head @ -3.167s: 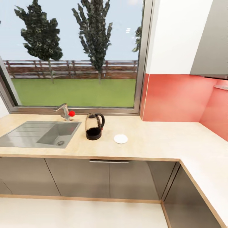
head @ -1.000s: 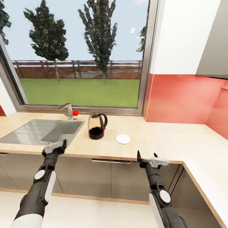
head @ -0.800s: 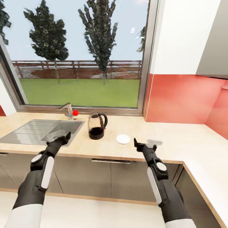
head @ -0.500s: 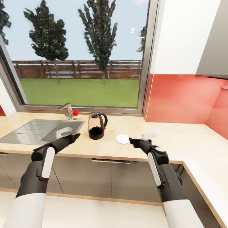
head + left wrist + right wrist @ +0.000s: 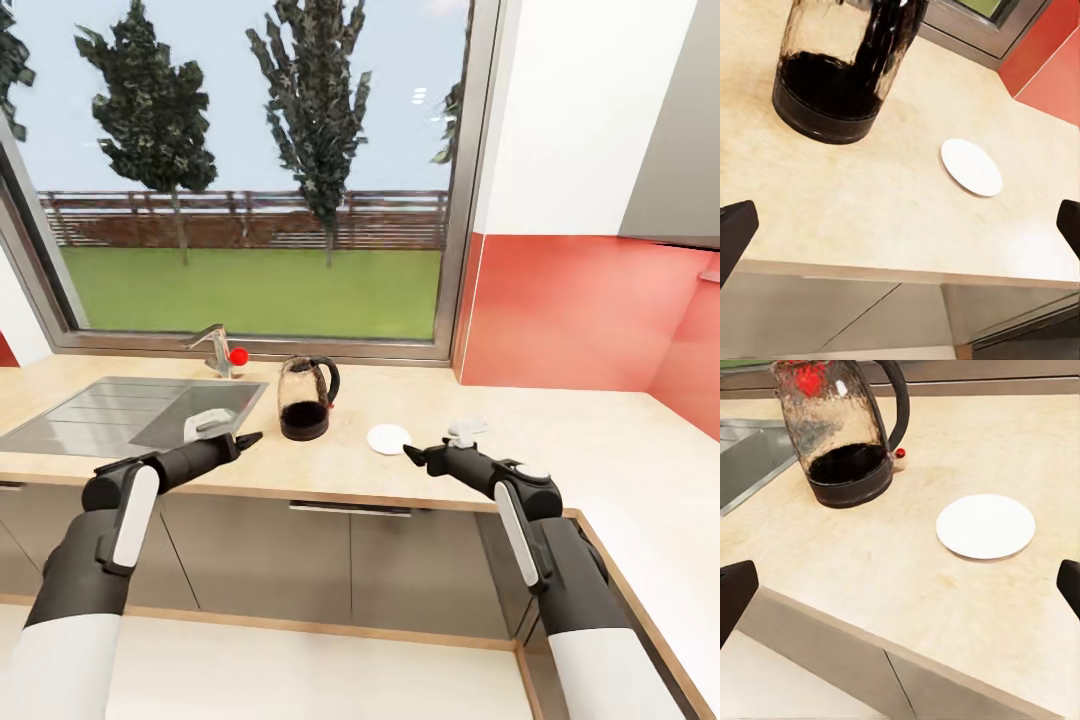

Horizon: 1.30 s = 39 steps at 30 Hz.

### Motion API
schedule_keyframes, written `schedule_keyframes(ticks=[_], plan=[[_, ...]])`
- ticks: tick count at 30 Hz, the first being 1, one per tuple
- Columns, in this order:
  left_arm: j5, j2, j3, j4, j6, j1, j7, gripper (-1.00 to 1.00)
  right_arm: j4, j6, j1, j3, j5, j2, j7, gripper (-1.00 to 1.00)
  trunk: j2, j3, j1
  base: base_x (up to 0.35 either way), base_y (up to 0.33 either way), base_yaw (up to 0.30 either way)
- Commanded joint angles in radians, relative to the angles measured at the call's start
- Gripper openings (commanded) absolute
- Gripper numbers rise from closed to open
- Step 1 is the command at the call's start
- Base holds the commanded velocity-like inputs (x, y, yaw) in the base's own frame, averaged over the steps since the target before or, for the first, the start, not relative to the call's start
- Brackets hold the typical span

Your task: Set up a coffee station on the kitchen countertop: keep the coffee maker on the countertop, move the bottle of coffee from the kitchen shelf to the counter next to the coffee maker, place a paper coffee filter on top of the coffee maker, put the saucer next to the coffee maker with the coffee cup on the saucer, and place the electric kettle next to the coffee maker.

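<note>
Item 1, worktop (image 5: pixel 520 430): we record a pale wood-grain surface running under the window and turning a corner at the right, with grey cabinet fronts (image 5: pixel 400 570) below.

Item 2, electric kettle (image 5: pixel 304 398): glass body, black base and black handle, upright on the worktop just right of the sink (image 5: pixel 130 415). We see it too in the left wrist view (image 5: pixel 844 67) and the right wrist view (image 5: pixel 844 431), dark in its lower part.

Item 3, saucer (image 5: pixel 388 437): small, white, flat on the worktop near the kettle's right, not touching it; nothing rests on it. Also logged at (image 5: pixel 971 166) and (image 5: pixel 985 526).

Item 4, left end effector (image 5: pixel 240 441): held over the worktop's front edge, below and left of the kettle, holding nothing. Its fingers (image 5: pixel 735 232) stand at opposite borders of the wrist view, so we note them as spread wide.

Item 5, right end effector (image 5: pixel 415 455): held near the front edge, just right of the saucer, apart from it. Fingers (image 5: pixel 735 589) likewise spread wide, gripping nothing.

Item 6, faucet (image 5: pixel 210 350): behind the sink, with a red knob.
</note>
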Motion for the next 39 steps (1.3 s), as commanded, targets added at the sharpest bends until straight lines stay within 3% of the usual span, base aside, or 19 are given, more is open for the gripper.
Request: schedule_keyframes(ticks=[1,8,14,26,39], plan=[[-0.002,0.008,0.002,-0.001,0.006,0.0,-0.006,1.0,-0.001,0.007,-0.001,-0.001,-0.003,0.0,0.003,1.0,-0.002,-0.002,0.001,0.0,0.0,0.0],[-0.001,0.031,0.003,-0.001,0.006,0.004,-0.007,1.0,0.004,0.008,-0.001,-0.004,-0.003,-0.001,0.005,1.0,-0.002,-0.002,0.001,0.041,-0.02,0.0],[-0.003,0.031,0.003,0.001,-0.001,0.045,-0.007,1.0,0.022,0.008,-0.001,-0.019,-0.003,0.002,0.005,1.0,-0.002,-0.002,0.001,0.227,-0.162,0.0],[0.007,0.031,0.004,0.005,-0.003,0.058,-0.008,1.0,0.025,0.008,0.001,-0.019,-0.001,0.004,0.005,1.0,-0.002,-0.002,0.001,0.079,-0.235,0.008],[0.011,0.031,0.009,0.005,-0.005,0.075,-0.009,1.0,0.042,0.008,0.001,-0.019,-0.003,0.003,0.005,1.0,-0.002,-0.002,0.001,0.001,-0.025,0.141]])
